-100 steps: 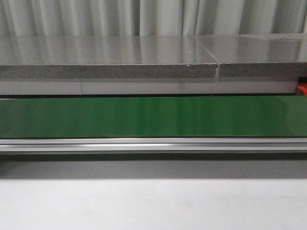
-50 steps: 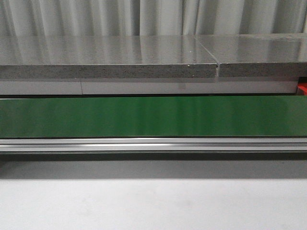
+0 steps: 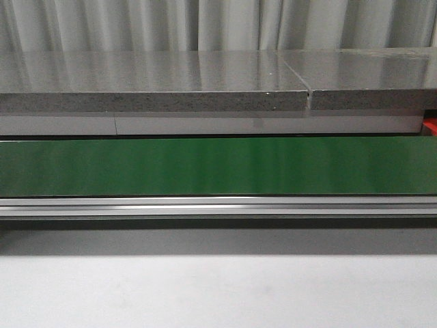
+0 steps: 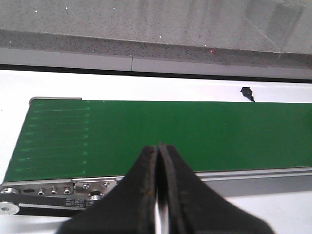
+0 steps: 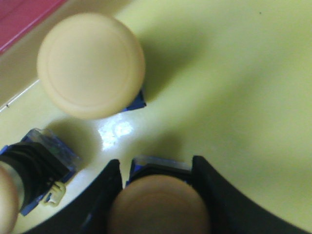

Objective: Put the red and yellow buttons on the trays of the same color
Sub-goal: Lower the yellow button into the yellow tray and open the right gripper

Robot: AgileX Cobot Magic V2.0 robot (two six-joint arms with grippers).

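Note:
In the right wrist view my right gripper (image 5: 155, 168) is low over the yellow tray (image 5: 234, 97), shut on a yellow button (image 5: 158, 204); a black finger stands on each side of its blue-edged body. Another yellow button (image 5: 91, 66) stands upright on the tray just beyond. A third (image 5: 29, 170) lies on its side beside the gripper. A corner of the red tray (image 5: 19, 19) shows past the yellow one. No red button is in view. My left gripper (image 4: 159, 148) is shut and empty above the near edge of the green belt (image 4: 195, 131).
The front view shows only the green conveyor belt (image 3: 218, 167), its aluminium rail (image 3: 218, 205), a grey stone counter (image 3: 150, 82) behind and a red sliver (image 3: 431, 126) at the right edge. Neither arm appears there. A small black object (image 4: 247, 92) lies beyond the belt.

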